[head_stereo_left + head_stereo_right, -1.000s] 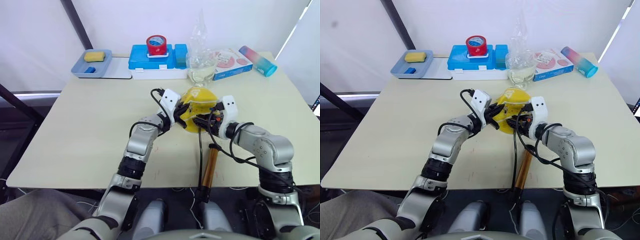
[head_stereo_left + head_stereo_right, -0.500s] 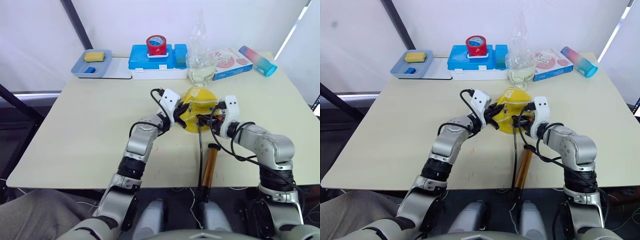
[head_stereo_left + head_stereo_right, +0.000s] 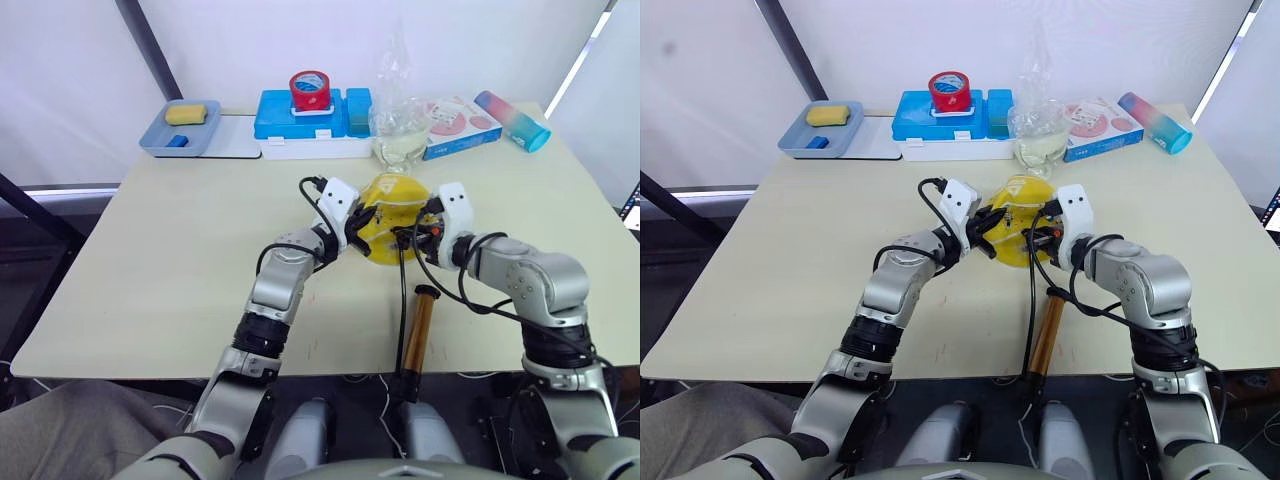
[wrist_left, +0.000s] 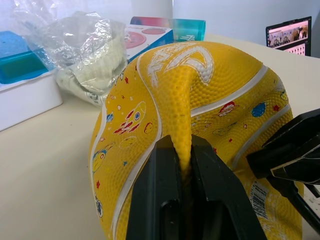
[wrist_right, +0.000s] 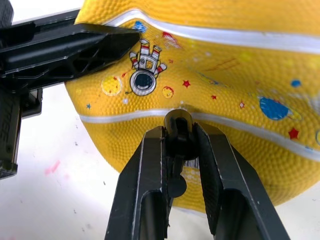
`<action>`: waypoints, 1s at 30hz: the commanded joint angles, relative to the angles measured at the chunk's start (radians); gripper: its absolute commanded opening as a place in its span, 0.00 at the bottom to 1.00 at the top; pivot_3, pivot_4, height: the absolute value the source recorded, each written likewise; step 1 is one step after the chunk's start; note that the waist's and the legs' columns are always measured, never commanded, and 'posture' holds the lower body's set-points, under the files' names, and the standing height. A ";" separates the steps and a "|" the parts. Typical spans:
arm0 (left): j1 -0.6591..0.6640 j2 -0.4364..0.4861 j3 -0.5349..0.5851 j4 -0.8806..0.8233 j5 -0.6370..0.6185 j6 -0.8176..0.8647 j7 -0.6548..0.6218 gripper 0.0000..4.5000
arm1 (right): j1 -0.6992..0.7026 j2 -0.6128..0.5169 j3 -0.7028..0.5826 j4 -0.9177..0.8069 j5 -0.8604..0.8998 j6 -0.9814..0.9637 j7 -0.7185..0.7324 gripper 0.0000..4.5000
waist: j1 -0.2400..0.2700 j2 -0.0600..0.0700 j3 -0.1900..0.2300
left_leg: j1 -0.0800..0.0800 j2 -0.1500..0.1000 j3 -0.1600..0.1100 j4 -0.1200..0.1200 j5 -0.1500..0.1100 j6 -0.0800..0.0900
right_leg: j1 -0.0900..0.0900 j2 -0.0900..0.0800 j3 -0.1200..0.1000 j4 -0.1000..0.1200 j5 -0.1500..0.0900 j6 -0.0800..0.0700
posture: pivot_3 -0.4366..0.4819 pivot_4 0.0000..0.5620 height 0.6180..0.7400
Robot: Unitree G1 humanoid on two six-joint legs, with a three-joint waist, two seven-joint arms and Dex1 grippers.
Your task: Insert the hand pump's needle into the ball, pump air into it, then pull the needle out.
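L gripper (image 4: 183, 165) pinches a fold of the limp ball (image 3: 392, 214); R gripper (image 5: 181, 145) clamps the needle (image 5: 178, 125) fitting against ball's seam.

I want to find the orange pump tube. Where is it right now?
The hand pump lies on the table's near edge, on the robot's right, just in front of the ball and beside the right arm.
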 commanded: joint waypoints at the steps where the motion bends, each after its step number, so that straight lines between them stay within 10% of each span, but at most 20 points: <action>1: -0.009 -0.006 -0.053 0.037 0.001 0.005 -0.035 0.00 | -0.079 0.008 0.012 -0.010 -0.024 0.100 -0.054 0.07 | 0.000 0.000 0.000 | 0.000 0.000 0.000 0.000 0.000 0.000 | 0.000 0.000 0.000 0.000 0.000 0.000 | 0.48 0.27 1.00; 30: -0.016 -0.027 -0.064 0.047 -0.001 0.018 -0.065 0.00 | -0.185 0.179 0.087 0.389 -0.190 0.083 -0.135 0.07 | -0.010 -0.004 -0.010 | 0.012 0.002 -0.001 0.000 0.000 -0.001 | 0.007 0.002 0.000 0.001 0.000 0.001 | 0.48 0.27 1.00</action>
